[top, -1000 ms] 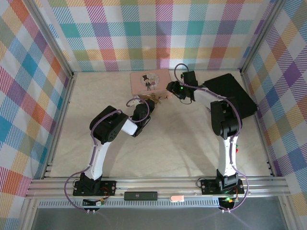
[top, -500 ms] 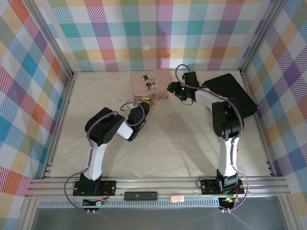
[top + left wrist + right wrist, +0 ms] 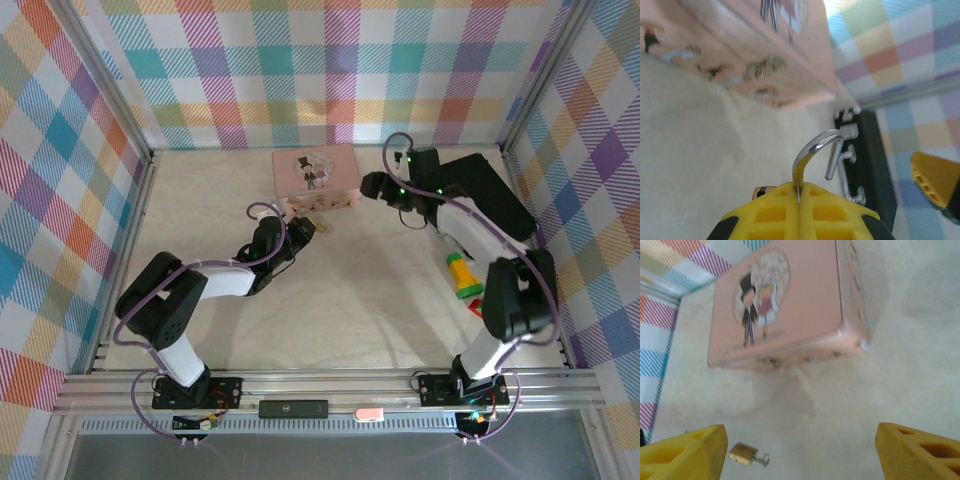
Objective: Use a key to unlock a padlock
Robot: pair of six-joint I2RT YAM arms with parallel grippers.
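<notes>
Reads as the release-and-check stage of the unlock. At 6 o'clock of the left wrist view, find the left gripper (image 3: pixel 799 196) clamped flat shut on the thin silvery shackle (image 3: pixel 810 146), hooking up toward 1 o'clock with one leg ending free, so probably sprung. At 7 o'clock of the right wrist view, find the padlock (image 3: pixel 742 453) as a small brass body at the left gripper's tips, touching the table (image 3: pixel 900 390) or above it, hard to tell, at 6 o'clock from the pink tin (image 3: pixel 785 305) and apart from it. At its 3 o'clock end, note a tiny silvery piece (image 3: pixel 762 458) with a ring, likely the key, too small to confirm. See the right gripper (image 3: pixel 801 442) spread wide, holding nothing, with the padlock just beside its 9 o'clock finger. To finish well: draw the right gripper straight back toward 3 o'clock of the top view without sweeping that finger across the brass body; hold the left pinch firm so the lock cannot twist; stay clear of the tin's front wall; then check that the free leg stands out of the body
</notes>
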